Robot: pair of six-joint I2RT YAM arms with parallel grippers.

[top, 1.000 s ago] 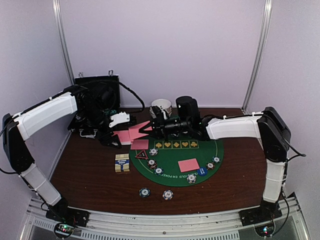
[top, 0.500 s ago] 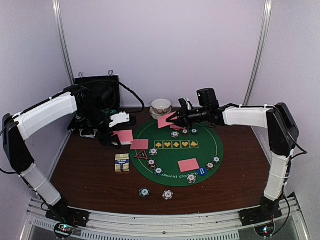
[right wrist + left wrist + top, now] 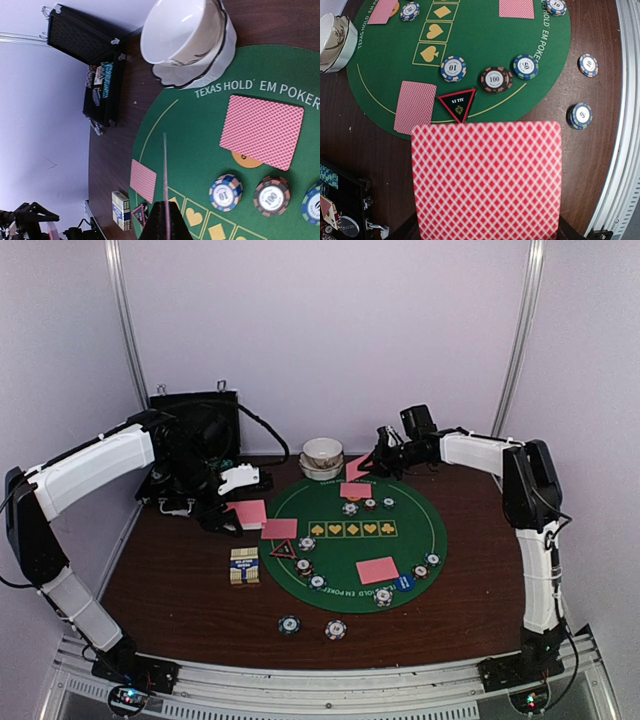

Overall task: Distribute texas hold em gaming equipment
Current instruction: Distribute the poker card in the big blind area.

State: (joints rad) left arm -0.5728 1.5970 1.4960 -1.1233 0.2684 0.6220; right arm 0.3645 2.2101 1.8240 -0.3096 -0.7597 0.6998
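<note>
My left gripper [image 3: 233,504] is shut on a stack of pink-backed playing cards [image 3: 487,180] at the left edge of the green mat [image 3: 400,540]; the cards hide its fingers in the left wrist view. My right gripper [image 3: 167,220] is shut on a single card [image 3: 164,175], seen edge-on, and holds it above the mat's far edge [image 3: 357,468]. Just below lies another card [image 3: 261,131], partly over an orange disc [image 3: 244,161]. More cards [image 3: 279,529] [image 3: 377,570], a red-rimmed triangle marker [image 3: 457,103], a blue disc [image 3: 403,582] and several chips [image 3: 495,80] lie on the mat.
White bowls [image 3: 322,454] are stacked behind the mat, close to my right gripper. An open black case [image 3: 195,445] sits at the back left. A card box [image 3: 244,566] lies left of the mat. Two chips [image 3: 289,624] [image 3: 335,629] rest on the wood in front.
My right arm has swung right and back, carrying its card from beside the left gripper to the mat's far edge near the bowls. The left arm has not moved.
</note>
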